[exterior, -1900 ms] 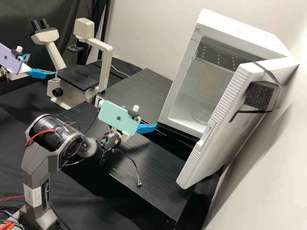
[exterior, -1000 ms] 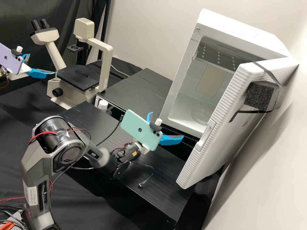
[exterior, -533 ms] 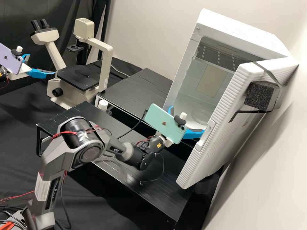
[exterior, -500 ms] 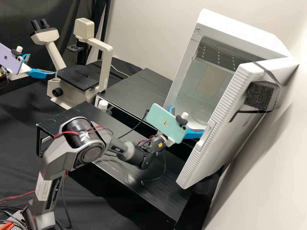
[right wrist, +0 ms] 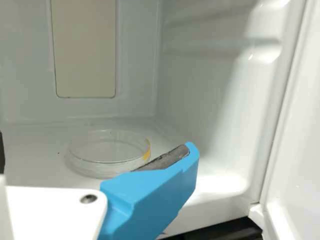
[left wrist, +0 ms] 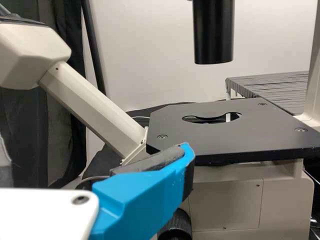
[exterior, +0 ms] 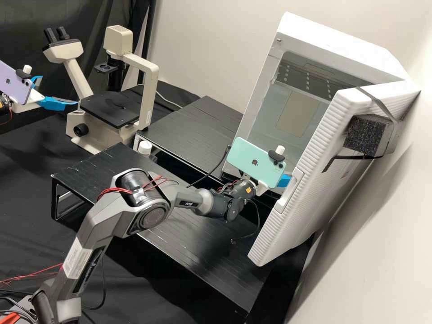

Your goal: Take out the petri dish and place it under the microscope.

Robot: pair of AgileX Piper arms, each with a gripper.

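In the high view my right gripper (exterior: 283, 181) is at the mouth of the white cabinet (exterior: 342, 49), partly hidden by its mint phone. My left gripper (exterior: 58, 91) stands open beside the microscope (exterior: 146, 94), near its black stage (exterior: 110, 109). The left wrist view has my left gripper (left wrist: 100, 160) with one finger in front of the stage (left wrist: 225, 132). In the right wrist view, a clear round petri dish (right wrist: 107, 152) with a yellow mark lies flat on the cabinet floor, beyond my right gripper (right wrist: 95, 155), which is open and holds nothing.
The cabinet door (exterior: 310, 162) stands open, close to the right gripper's side. Black slatted platforms (exterior: 193, 128) lie between microscope and cabinet. A white-capped bottle (exterior: 145, 147) stands between them. The black microscope tube (left wrist: 214, 30) hangs above the stage.
My right arm has extended rightward across the platforms, bringing its gripper from in front of the cabinet to its opening. The phone now covers the dish in the high view. My left arm has stayed still.
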